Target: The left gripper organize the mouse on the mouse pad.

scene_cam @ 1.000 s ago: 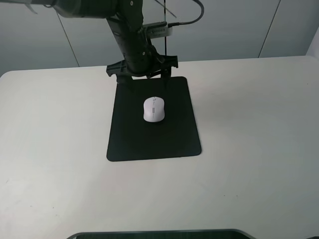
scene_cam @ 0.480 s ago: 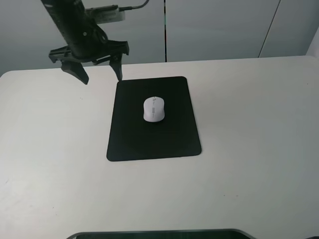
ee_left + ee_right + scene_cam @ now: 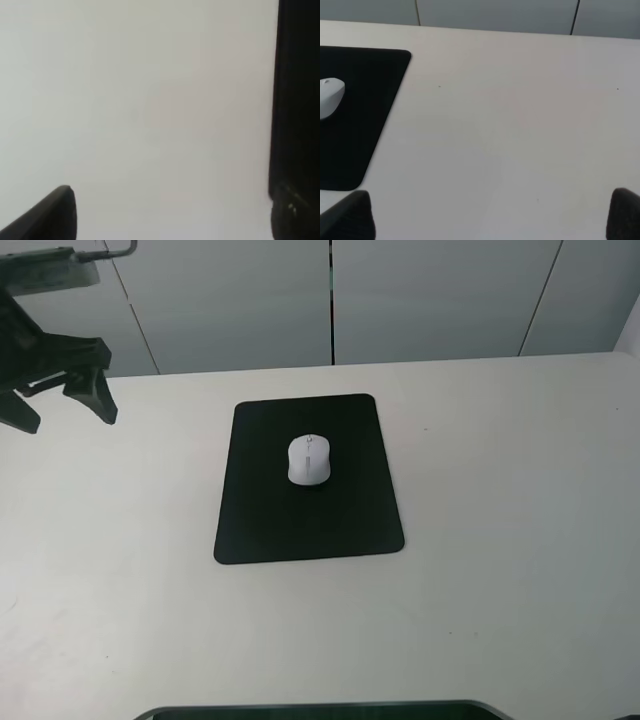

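Left arm pulled away; mouse left sitting on the pad.

Exterior high view: the left gripper [image 3: 58, 405] was at the upper left edge of the frame w/ fingers spread apart & holding nothing; a sec earlier it hung right over the pad's far edge, so it had swung well clear to the left. The mouse [image 3: 309, 459] lay on the mouse pad [image 3: 300, 530], in the pad's upper-middle part, same spot as before, so the placing looked done & the arm was prob. heading home.
Left wrist view: bare table [image 3: 150, 100], the black pad down the right edge & a fingertip in each lower corner; nothing between them.
Right wrist view: the mouse at the left edge on the pad's black corner; two dark fingertips [image 3: 345, 217] at the bottom corners, far apart, nothing held.
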### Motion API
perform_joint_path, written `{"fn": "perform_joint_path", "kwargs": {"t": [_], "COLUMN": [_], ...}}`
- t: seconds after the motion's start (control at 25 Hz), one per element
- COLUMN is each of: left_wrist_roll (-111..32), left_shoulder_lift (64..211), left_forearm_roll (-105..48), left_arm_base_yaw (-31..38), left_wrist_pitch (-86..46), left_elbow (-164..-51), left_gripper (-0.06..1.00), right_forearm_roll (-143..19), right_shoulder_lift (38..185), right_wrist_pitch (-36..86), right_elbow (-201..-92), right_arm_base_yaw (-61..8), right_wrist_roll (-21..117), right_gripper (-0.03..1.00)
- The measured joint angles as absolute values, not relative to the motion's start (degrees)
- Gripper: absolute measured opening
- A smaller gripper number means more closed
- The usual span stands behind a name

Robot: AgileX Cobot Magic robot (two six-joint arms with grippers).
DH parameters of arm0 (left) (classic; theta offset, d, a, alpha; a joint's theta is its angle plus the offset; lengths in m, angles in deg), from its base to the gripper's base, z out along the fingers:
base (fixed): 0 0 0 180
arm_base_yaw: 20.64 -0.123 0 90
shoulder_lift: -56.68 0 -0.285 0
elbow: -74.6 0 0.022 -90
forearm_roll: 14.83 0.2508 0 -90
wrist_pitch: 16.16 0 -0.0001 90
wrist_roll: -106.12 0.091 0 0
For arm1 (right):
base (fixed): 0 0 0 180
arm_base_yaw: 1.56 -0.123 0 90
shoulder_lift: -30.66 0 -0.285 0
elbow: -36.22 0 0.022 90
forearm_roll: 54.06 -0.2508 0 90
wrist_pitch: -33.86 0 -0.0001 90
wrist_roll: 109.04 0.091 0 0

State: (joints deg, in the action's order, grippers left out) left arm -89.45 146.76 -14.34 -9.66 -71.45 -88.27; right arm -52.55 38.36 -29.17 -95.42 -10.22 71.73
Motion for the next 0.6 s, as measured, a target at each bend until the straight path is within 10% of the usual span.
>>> {"fn": "perform_joint_path", "kwargs": {"t": [0.6], "left_wrist_roll": [-82.10], "left_shoulder_lift": [103.58], "left_forearm_roll": [-14.83], "left_arm_base_yaw": [-9.69], "left_wrist_pitch": [-67.81], "left_elbow": [-69.75], "left_gripper": [0.75], "right_forearm_roll": [-52.55], "right_shoulder_lift": [38.36], "right_wrist_pitch": [-29.17], "right_elbow": [-95.42], "right_arm_base_yaw": [-10.22], "right_wrist_roll": [71.73], "right_gripper": [0.70]}}
